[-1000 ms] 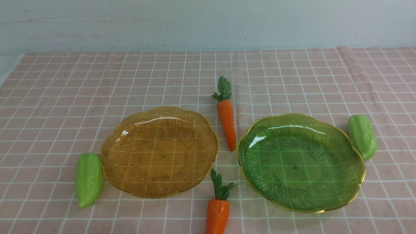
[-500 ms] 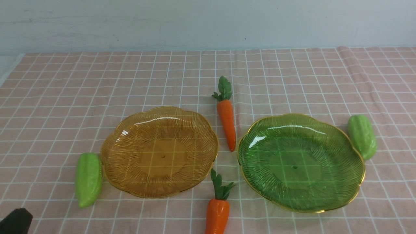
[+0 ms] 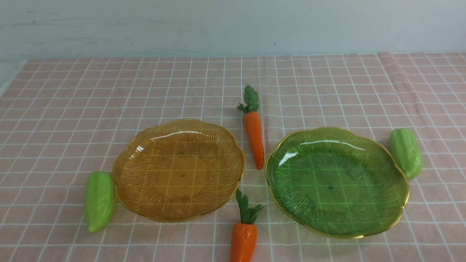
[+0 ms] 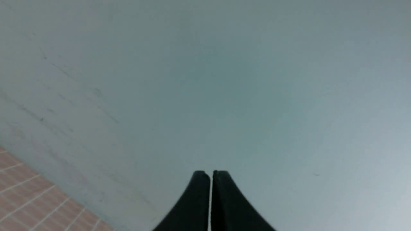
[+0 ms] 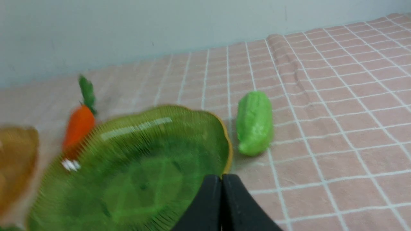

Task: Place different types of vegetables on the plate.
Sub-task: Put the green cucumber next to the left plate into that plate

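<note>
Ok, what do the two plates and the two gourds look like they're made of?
Amber plate and green plate: clear tinted plastic or glass, I can't tell which. The grid of the cloth shows through; both are ribbed, with glossy highlights and gold-looking rims.
Left gourd and right gourd: probably moulded plastic or foam, opaque and ridged with a soft sheen.

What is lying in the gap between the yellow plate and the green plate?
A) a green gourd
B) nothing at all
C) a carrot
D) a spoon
C: an orange carrot lies on the checked cloth between the yellow plate and the green plate.
</note>
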